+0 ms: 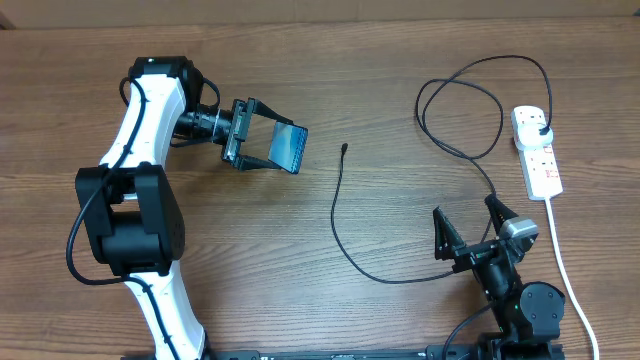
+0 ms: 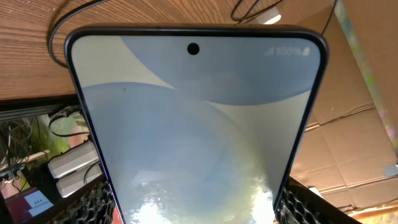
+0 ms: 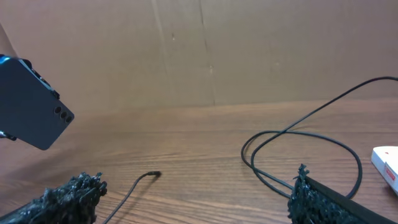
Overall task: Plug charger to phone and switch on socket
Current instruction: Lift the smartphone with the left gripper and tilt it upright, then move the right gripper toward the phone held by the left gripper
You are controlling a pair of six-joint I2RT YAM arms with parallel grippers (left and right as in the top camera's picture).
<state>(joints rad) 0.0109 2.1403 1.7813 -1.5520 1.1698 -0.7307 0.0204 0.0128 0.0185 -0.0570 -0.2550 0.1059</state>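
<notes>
Wooden table (image 1: 300, 320), phone (image 1: 292, 145) gripped in left claw (image 1: 286, 148)

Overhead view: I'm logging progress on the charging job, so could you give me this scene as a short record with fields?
phone: gripped in the left pincer, raised off the table, screen lit
charger: black cable lying loose on the table, not in the phone
connector tip: free, right of the phone
charger plug: sitting in the socket
socket switch: state not readable
right pincer: open, empty, near the cable's lower bend
</notes>
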